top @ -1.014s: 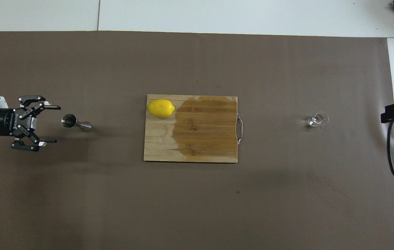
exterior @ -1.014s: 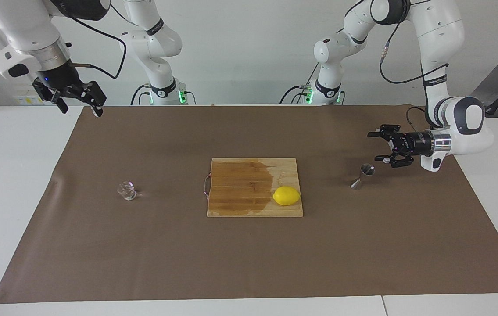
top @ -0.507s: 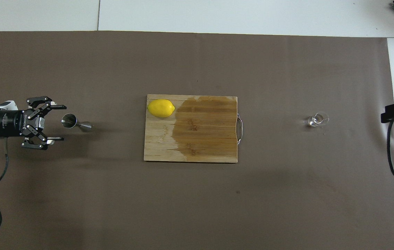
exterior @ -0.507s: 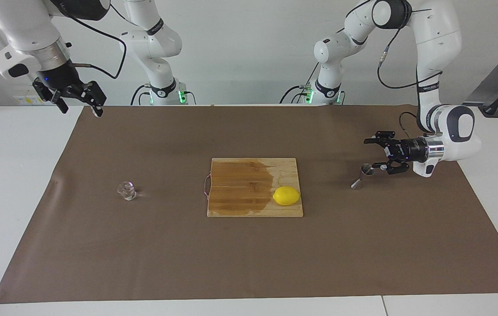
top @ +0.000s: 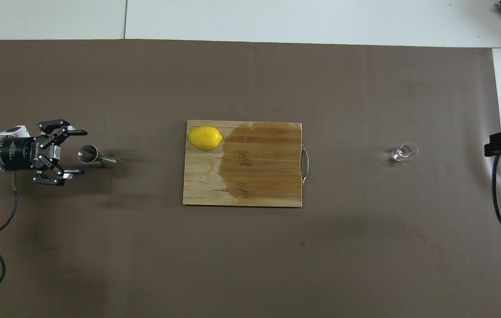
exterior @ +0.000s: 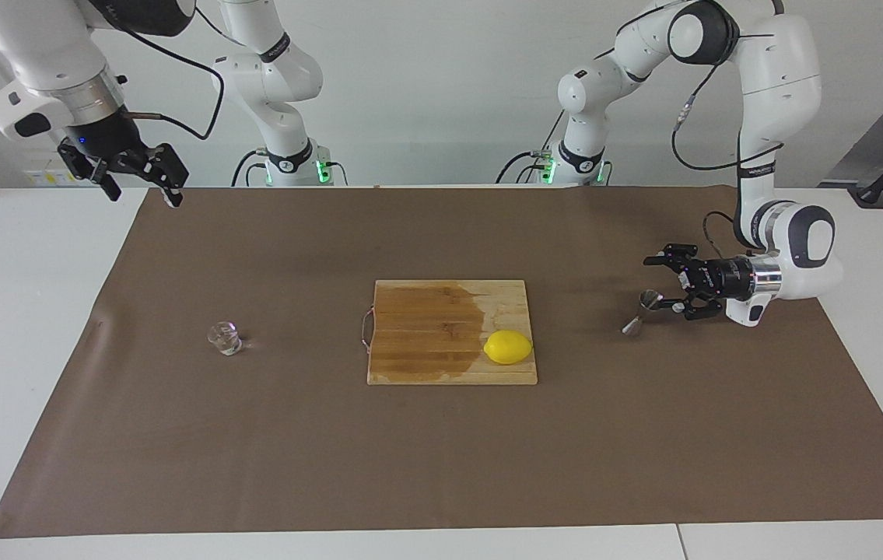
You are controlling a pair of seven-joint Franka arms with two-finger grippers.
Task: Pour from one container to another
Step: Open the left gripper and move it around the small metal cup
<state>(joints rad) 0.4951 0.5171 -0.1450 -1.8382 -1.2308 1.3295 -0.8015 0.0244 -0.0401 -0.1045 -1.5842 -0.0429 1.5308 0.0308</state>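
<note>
Left gripper (exterior: 667,281) lower, closer, open, empty, seemingly just short of jigger (exterior: 642,311).

The clear glass cup (exterior: 224,339) is small, with faceted sides, and stands upright with its mouth up on the brown mat (exterior: 441,451) toward the right arm's end of the tabletop; whether it holds any liquid cannot be told. The steel jigger (exterior: 641,311) is silvery and hourglass-shaped, two cones joined at a narrow waist. It stands upright on the same mat toward the left arm's end, its open upper cone (top: 87,154) showing a dark round mouth from overhead. The two stand well apart, about equally near to the robots.
</note>
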